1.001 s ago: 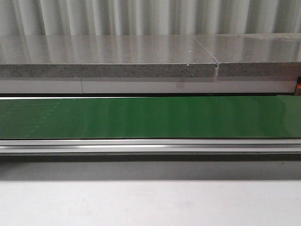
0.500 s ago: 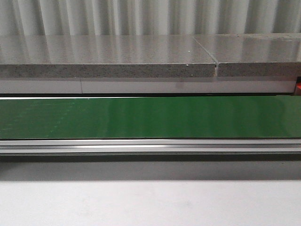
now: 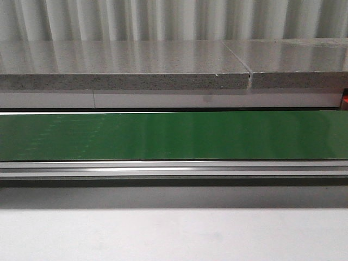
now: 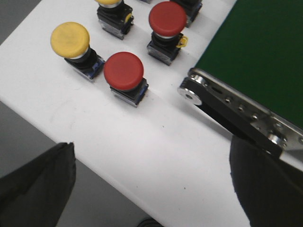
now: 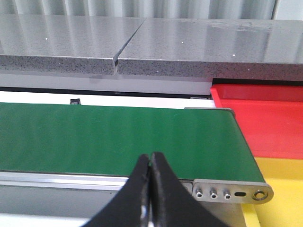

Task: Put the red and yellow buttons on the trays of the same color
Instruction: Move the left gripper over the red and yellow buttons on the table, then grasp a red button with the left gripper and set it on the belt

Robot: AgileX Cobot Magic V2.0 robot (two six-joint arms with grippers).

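My left gripper hangs spread wide over the white table, holding nothing, with the nearest red button and a yellow button standing just beyond it beside the green belt. My right gripper is pressed together and empty above that belt's far end. The red tray and yellow tray past it show bare, so I judge that sorting has hardly begun.

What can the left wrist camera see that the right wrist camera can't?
Only the left wrist view shows the buttons: a red button, another red button and two yellow buttons on a white surface. Only the right wrist view shows the red tray, the yellow tray and the shut right tool. Both show the green belt.
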